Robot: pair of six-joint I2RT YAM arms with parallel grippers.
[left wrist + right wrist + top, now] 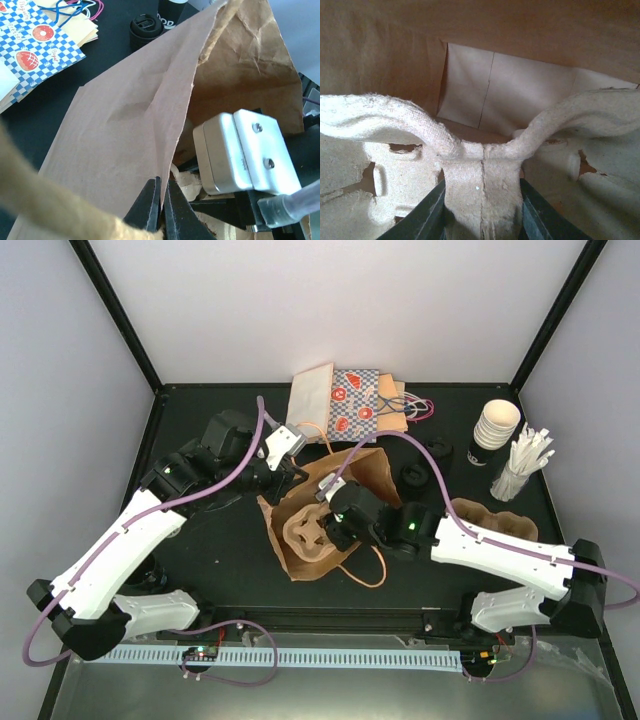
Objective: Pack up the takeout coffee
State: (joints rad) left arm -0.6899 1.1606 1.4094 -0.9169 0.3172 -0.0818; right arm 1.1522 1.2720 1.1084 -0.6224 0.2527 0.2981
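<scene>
A brown paper bag point(360, 462) stands in the middle of the table, its mouth facing up. My left gripper point(292, 473) is shut on the bag's upper edge point(175, 145) and holds it up. A pulp cup carrier point(305, 532) sits in the mouth of the bag. My right gripper point(335, 513) is part open around the carrier's centre post point(482, 190), reaching into the bag. Black lids lie right of the bag, untouched. In the left wrist view the dark, lettered part of a cup shows at the top edge.
Flat printed bags point(345, 405) are stacked at the back. A stack of cups point(497, 425) and a holder of white sticks point(522, 465) stand at the right. A second pulp carrier point(490, 518) lies beneath them.
</scene>
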